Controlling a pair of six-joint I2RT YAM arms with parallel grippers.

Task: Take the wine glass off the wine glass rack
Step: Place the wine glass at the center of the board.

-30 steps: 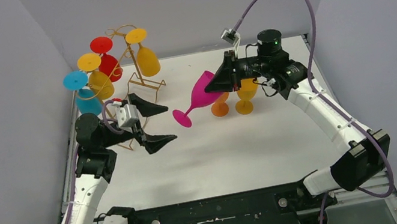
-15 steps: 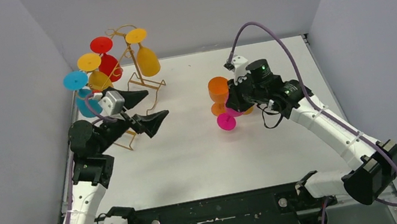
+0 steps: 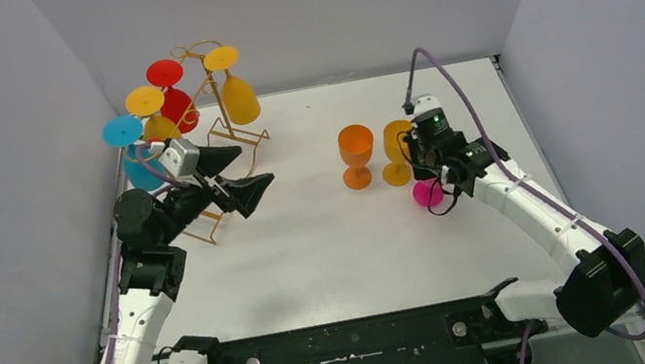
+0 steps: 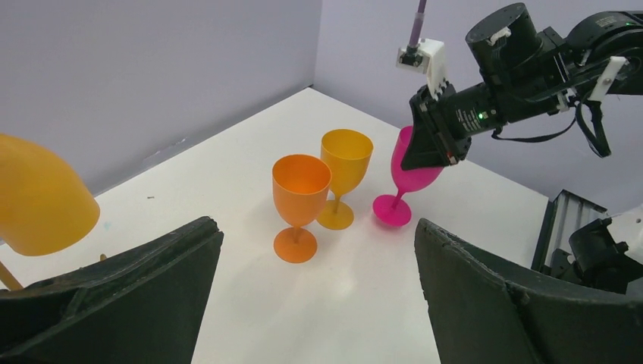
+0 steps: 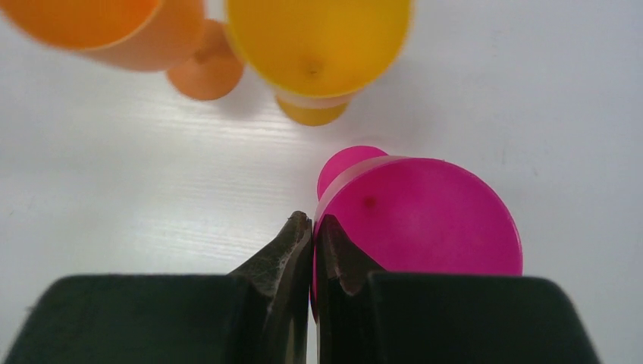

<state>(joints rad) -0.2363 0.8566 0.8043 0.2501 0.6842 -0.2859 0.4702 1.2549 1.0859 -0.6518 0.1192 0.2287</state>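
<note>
White table [image 3: 330, 250]: a pink wine glass [image 3: 426, 192], well apart from the wine glass rack [image 3: 244, 139] at the far left corner, is pinched at its rim by the right gripper [image 5: 313, 227], tilted beside a yellow glass [image 3: 396, 152]. Released so, toppling is risked. Near the rack, the left gripper [image 3: 252, 167] is spread wide, empty.

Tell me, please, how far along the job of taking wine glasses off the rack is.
Done: the orange glass and yellow glass stand on the table. In hand: the right gripper pinches the pink glass by its rim beside them, not yet released. Left: four glasses hang on the wine glass rack; the open left gripper sits near it.
</note>
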